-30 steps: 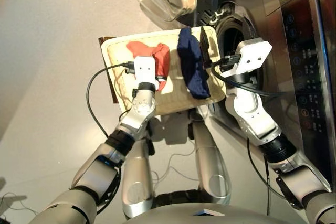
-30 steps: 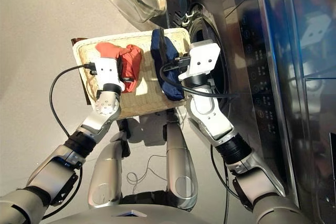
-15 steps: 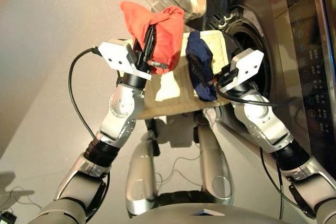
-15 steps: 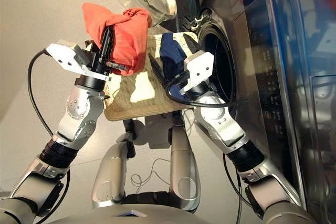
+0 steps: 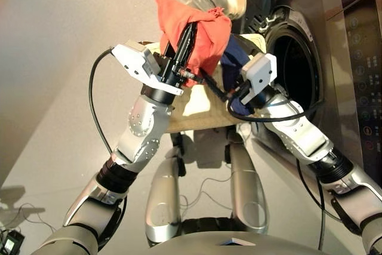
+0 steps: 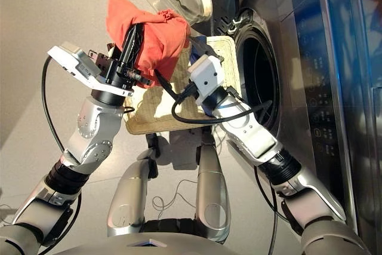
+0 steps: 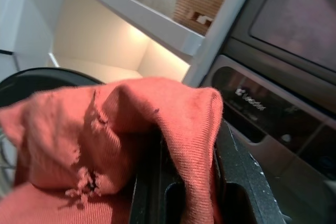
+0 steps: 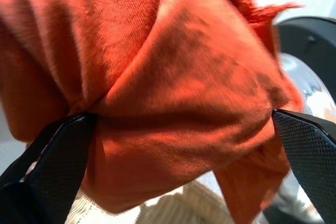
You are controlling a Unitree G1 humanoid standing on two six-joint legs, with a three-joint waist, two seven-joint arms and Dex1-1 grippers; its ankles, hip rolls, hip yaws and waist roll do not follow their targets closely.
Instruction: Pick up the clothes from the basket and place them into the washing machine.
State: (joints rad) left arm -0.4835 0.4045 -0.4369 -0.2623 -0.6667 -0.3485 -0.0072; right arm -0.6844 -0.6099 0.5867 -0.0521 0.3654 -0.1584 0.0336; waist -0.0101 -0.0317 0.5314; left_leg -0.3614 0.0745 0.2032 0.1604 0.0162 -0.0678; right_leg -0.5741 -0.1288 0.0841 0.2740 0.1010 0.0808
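The orange-red garment [image 5: 194, 31] is gripped by the left tool [image 5: 186, 35] and held high in the upper middle of the frame, above the basket [image 6: 156, 110]. The right tool [image 8: 178, 145] is spread wide open just beside that cloth. The washing machine [image 5: 296, 64] is seen at upper right, its drum open.

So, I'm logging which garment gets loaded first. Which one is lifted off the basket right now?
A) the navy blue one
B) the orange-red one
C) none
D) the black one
B: the left gripper holds the orange-red garment up above the basket, in front of the washing machine.
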